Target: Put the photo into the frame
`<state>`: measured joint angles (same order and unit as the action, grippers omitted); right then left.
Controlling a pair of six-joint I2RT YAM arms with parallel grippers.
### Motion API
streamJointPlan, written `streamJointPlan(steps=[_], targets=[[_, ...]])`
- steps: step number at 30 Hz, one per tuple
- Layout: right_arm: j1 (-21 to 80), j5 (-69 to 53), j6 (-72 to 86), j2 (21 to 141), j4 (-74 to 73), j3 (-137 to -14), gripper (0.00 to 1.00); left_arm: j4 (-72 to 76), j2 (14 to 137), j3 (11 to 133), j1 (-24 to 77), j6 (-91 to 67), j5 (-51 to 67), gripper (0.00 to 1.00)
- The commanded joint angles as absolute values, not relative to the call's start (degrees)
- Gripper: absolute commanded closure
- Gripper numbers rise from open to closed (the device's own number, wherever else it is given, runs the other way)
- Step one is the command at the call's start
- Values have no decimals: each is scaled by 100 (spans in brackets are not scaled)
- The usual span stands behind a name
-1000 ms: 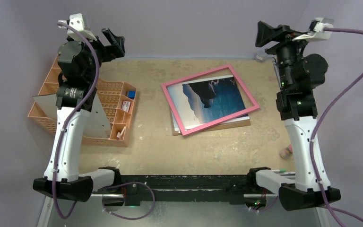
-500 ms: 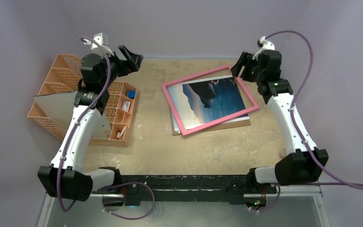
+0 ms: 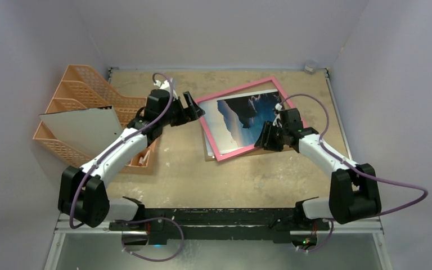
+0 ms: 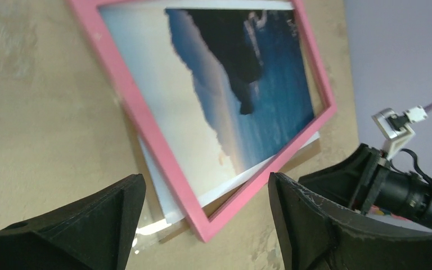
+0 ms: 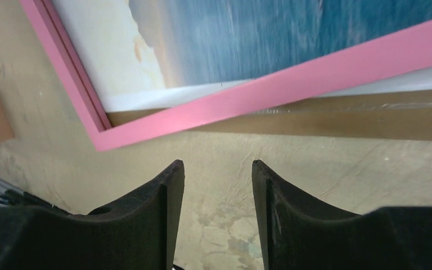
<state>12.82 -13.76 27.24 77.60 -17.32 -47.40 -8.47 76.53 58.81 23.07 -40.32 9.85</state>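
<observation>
The pink-bordered frame [image 3: 233, 91] lies flat mid-table, turned askew over the photo [image 3: 253, 115]. The photo shows dark sea and headlands through the pane, and its white margin pokes out past the frame's near edge. My left gripper [image 3: 196, 108] hovers open at the frame's left corner; in the left wrist view that frame [image 4: 128, 95] corner sits between the wide-apart fingers above the photo [image 4: 247, 84]. My right gripper [image 3: 261, 136] is low at the near border, open with a narrower gap. In its view the frame [image 5: 292, 84] and photo [image 5: 247, 45] lie just beyond the gripper [image 5: 216, 166], which is empty.
A brown backing board [image 5: 343, 121] lies under the photo and frame. An orange mesh organiser [image 3: 79, 84] stands at the left with a greyish-white sheet [image 3: 84, 126] across it. A small object [image 3: 310, 66] sits in the far right corner. Lilac walls enclose three sides.
Both arms have swung down from raised poses to the frame, the left to its left corner, the right to its near border. The right jaws have narrowed, the left slightly.
</observation>
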Motion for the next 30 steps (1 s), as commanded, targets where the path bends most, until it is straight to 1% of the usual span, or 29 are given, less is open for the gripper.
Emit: streamJointPlan(steps=[1,7,11,18,24,30], targets=[[1372,-2114,2939,7697,-1061,-4219,50,-618,7711,5426,2318,-4535,728,17],[1545,-2105,2988,7943,-517,-3692,51,-701,7787,5119,2320,-4614,630,17],[1713,-2011,3217,7996,242,-3323,51,-556,7742,4807,2320,-4727,606,17],[2220,-1289,3518,8421,1306,-3057,53,-578,7718,4720,2320,-4732,461,17],[2807,-790,3393,9100,1970,-3332,53,-811,7684,4815,2314,-4688,112,17],[3258,-687,2981,10003,2103,-4294,52,-946,7682,4914,2312,-4632,-266,17]])
